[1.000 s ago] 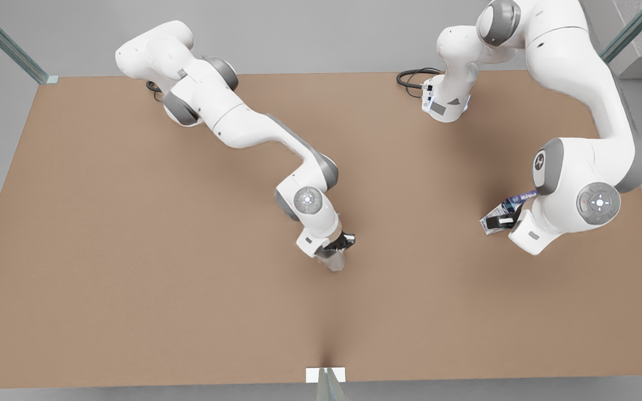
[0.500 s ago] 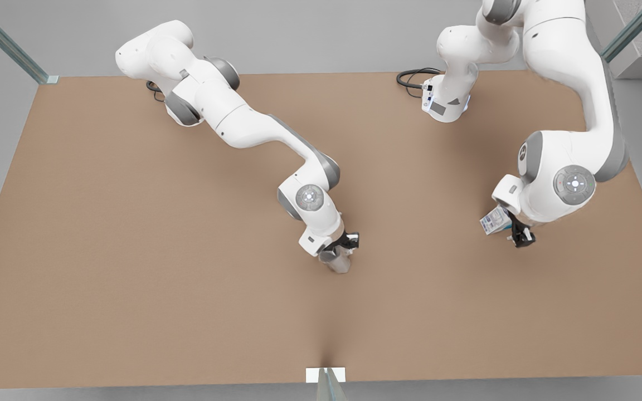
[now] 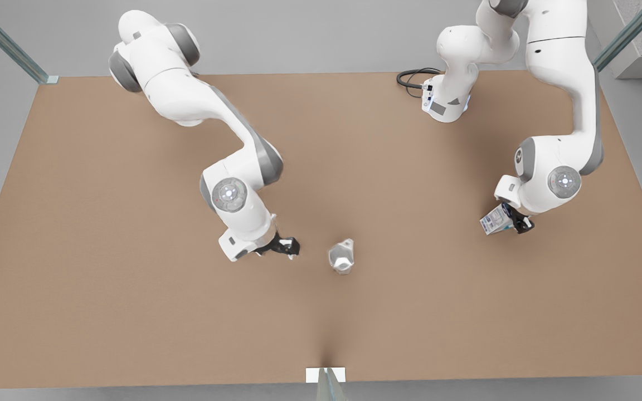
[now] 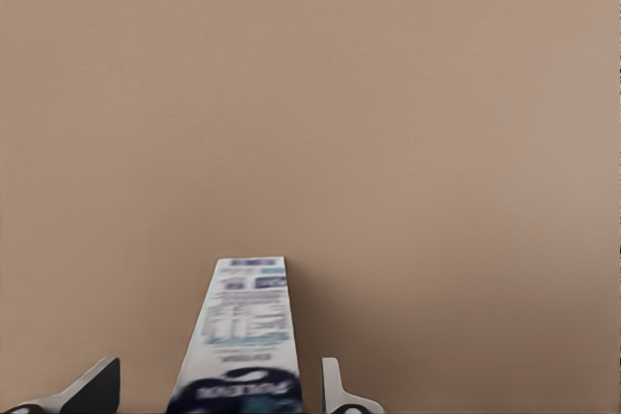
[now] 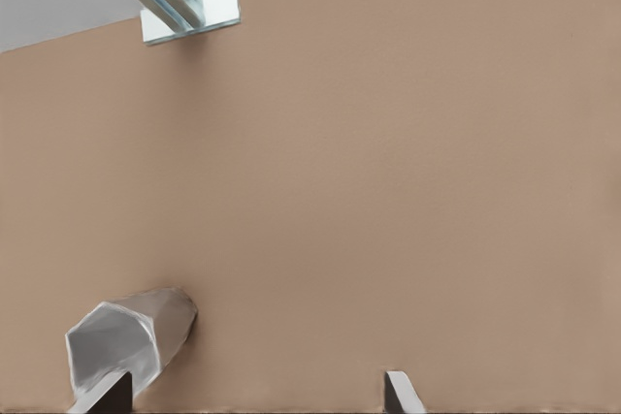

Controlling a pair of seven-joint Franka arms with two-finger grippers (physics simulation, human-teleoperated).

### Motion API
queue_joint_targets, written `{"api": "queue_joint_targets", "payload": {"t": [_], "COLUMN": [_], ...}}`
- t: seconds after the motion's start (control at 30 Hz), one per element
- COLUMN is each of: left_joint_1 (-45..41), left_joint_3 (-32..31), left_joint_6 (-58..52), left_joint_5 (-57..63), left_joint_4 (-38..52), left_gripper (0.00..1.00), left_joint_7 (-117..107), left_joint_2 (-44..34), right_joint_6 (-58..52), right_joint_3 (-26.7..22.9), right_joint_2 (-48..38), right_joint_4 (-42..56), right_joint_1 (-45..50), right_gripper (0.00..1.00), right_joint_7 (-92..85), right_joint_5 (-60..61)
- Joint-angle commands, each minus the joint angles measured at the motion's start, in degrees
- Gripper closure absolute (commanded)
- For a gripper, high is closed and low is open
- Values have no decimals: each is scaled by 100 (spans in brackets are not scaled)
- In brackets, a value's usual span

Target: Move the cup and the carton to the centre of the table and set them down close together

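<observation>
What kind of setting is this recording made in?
Probably a simulated robot test cell: a bare brown table, metal frame struts at its corners, and just a cup and carton as props.

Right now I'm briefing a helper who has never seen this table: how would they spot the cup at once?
Start from the light-brown table and look near its middle, just off the right gripper, whose open fingers hang clear of it. The cup stands there alone: small, silvery-grey and shiny, with faceted tapered sides. The carton, blue and white, sits far off at the front view's right between the left gripper's fingers.
</observation>
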Motion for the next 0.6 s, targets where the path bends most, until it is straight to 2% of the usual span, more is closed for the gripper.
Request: {"api": "queue_joint_targets", "payload": {"t": [0.0,0.13,0.17,0.2,0.23,0.27,0.3,0.33,0.43,0.5,0.53,0.57], "left_joint_1": [13,13,13,13,13,13,13,4,13,13,13,13], "left_joint_3": [4,4,40,75,75,75,75,75,75,154,154,154], "left_joint_6": [-13,-40,-48,-83,-75,-75,-66,-66,-75,-75,-66,-40], "left_joint_5": [-5,-5,-5,-5,-5,-5,-5,-5,4,4,4,4], "left_joint_4": [0,-53,-88,-88,-88,-79,-70,-53,-44,-53,-44,-44], "left_gripper": [0,0,0,0,0,2,24,30,30,31,36,36], "left_joint_7": [0,0,0,0,0,-9,-17,-61,-62,-62,-62,-70], "left_joint_2": [0,52,44,44,61,61,61,61,70,70,79,114], "right_joint_6": [-91,-65,-82,-144,-767,-1146,-1409,-1453,-1990,-1709,-1331,-1304], "right_joint_3": [9,18,18,18,9,-8,-166,-245,-254,-298,-246,-52], "right_joint_2": [-91,-1830,-2428,-2815,-3299,-3484,-3554,-3607,-3449,-3502,-3519,-3537], "right_joint_4": [-65,-1831,-2359,-2553,-2544,-2509,-2500,-2500,-2166,-2421,-2553,-2588], "right_joint_1": [-117,-1242,-1672,-1980,-2271,-2447,-2482,-2666,-2728,-2860,-2851,-2921], "right_gripper": [0,0,0,0,0,0,0,0,0,0,0,0], "right_joint_7": [-79,-1484,-2310,-2601,-2672,-2778,-2795,-2970,-3138,-3454,-3463,-3463], "right_joint_5": [0,9,26,79,27,0,0,9,0,44,79,0]}}
